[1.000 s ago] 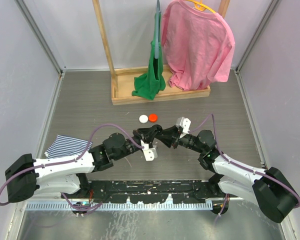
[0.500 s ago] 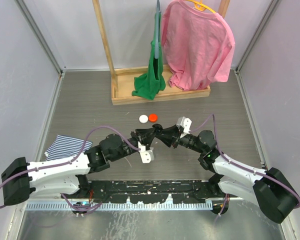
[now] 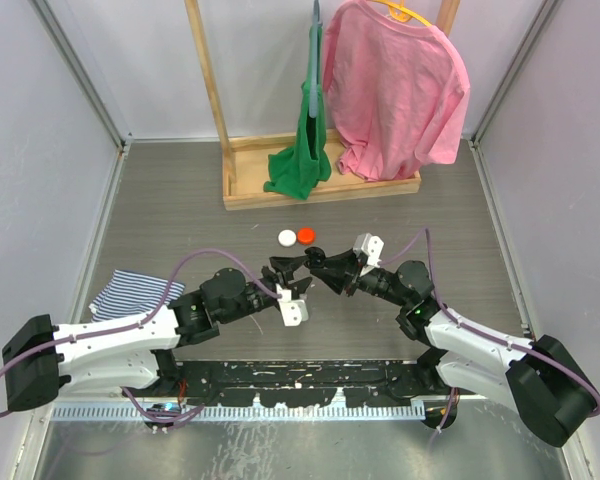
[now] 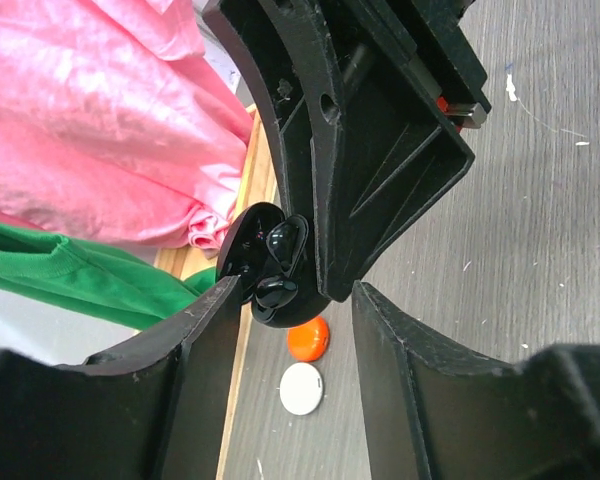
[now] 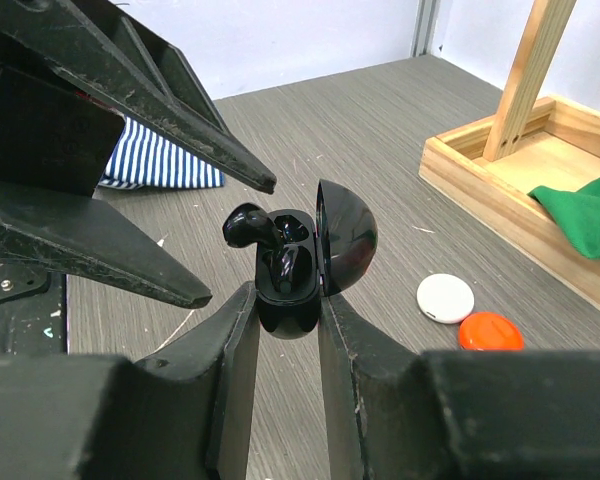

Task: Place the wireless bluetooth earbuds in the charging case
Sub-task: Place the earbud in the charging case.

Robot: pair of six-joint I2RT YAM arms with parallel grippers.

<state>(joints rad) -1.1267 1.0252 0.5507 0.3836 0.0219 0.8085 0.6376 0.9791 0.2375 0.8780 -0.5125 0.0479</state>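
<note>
My right gripper [image 5: 287, 294] is shut on the black charging case [image 5: 286, 312], held above the table with its lid [image 5: 348, 235] swung open. One black earbud [image 5: 296, 262] sits down in its slot. The other earbud [image 5: 245, 225] stands higher at the left slot, its head above the rim. My left gripper [image 4: 295, 312] is open, its fingers [image 5: 180, 110] spread on either side of the case top and touching nothing. In the left wrist view both earbuds [image 4: 283, 242] show inside the case [image 4: 242, 250]. In the top view the two grippers meet at the table's middle [image 3: 302, 268].
A white disc [image 3: 287, 238] and an orange disc [image 3: 306, 236] lie just beyond the grippers. Further back stands a wooden rack [image 3: 320, 192] with a pink shirt [image 3: 395, 90] and a green cloth [image 3: 300, 165]. A striped cloth [image 3: 130, 290] lies at the left.
My left gripper has opened and let go of the earbud, which now stands in the case. The left arm has pulled back slightly; the right arm has held still.
</note>
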